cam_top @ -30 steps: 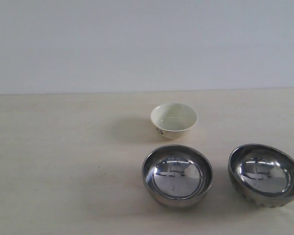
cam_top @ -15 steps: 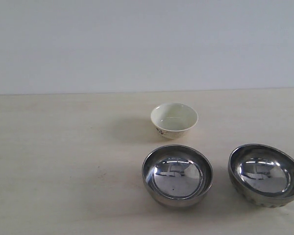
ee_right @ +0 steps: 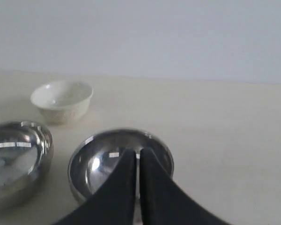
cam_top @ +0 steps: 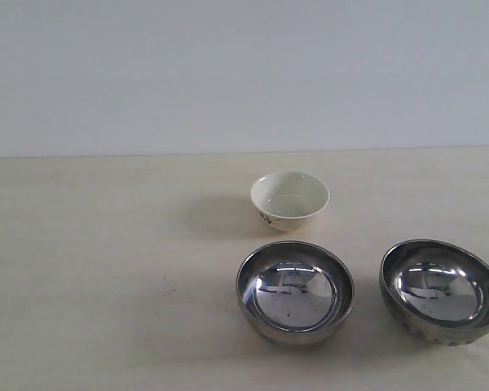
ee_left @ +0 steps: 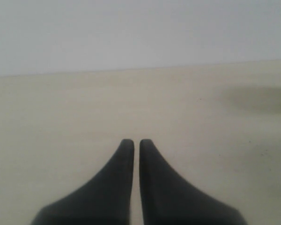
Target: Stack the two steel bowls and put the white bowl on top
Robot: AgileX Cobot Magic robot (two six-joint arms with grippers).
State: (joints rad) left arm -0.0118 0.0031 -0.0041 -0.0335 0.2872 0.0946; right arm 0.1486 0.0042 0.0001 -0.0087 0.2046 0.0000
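Both end effectors closed and empty: left end effector (ee_left: 136, 142) has its fingers pressed together over bare surface (cam_top: 106, 285). Right end effector (ee_right: 137, 151) is shut the same way, with the dimpled steel bowl (cam_top: 442, 291) just ahead of it. Nothing stacked yet. Plain steel bowl (cam_top: 295, 292) sits centre-front, the dimpled one near it on the right, not touching, both upright and empty. White bowl (cam_top: 290, 199) stands behind the plain one, apart from it, upright.

Step in hand, my read: first pick of a steel bowl, right arm best placed. Open, put one finger inside the rim and one outside, pinch firmly (polished steel looks slippery). Lift level, then lower it centred into the plain bowl so it nests without rocking. White bowl last.

Hard to see: neither arm shows in the exterior view. Dimples are barely readable and the white bowl's dark pattern is just a smudge. Left wrist view catches only a sliver of white bowl at the frame edge. Right fingers hide the dimpled bowl's near rim.
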